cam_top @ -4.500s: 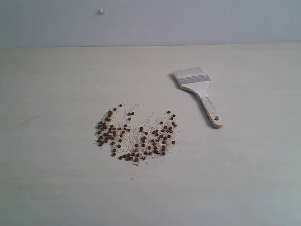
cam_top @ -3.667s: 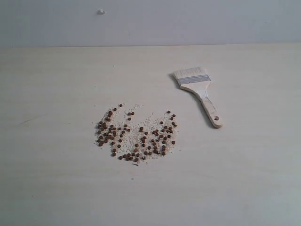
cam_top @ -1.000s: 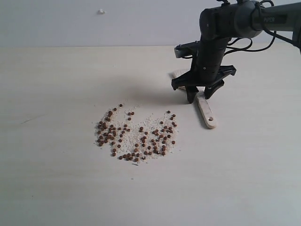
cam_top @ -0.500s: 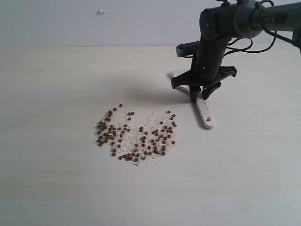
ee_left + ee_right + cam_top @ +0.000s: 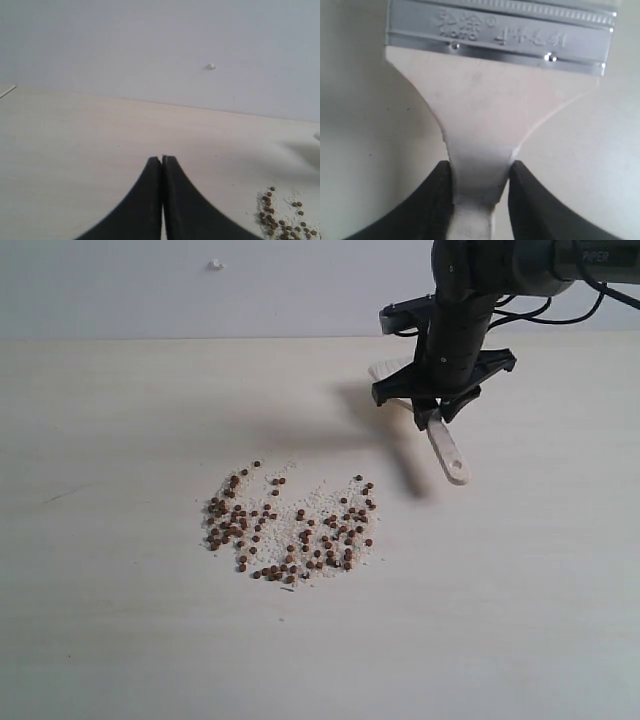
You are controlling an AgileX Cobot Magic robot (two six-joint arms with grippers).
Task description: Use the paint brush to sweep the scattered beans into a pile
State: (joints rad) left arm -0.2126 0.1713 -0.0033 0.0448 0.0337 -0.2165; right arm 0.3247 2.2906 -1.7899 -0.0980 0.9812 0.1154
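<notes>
Table (image 5: 120, 640): pale, smooth, so beans will roll.
My right pincer (image 5: 480, 172) clamps the narrow neck of the paint brush (image 5: 485, 115). The brush hangs just off the table, apart from the beans (image 5: 290, 525), which lie loosely spread.
Left pincer (image 5: 162, 165): closed, empty.
Risks:
- The grip is narrow, so the brush may swivel under sweeping load.
- A hard stroke flicks beans outward.
- Crumbs slip past the bristles.

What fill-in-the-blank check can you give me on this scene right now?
The right gripper is clamped on the ____ of the paint brush.
The left gripper is ____, holding nothing.
The beans lie ____ on the table, not yet piled.
Missing: handle; shut; scattered.
</notes>
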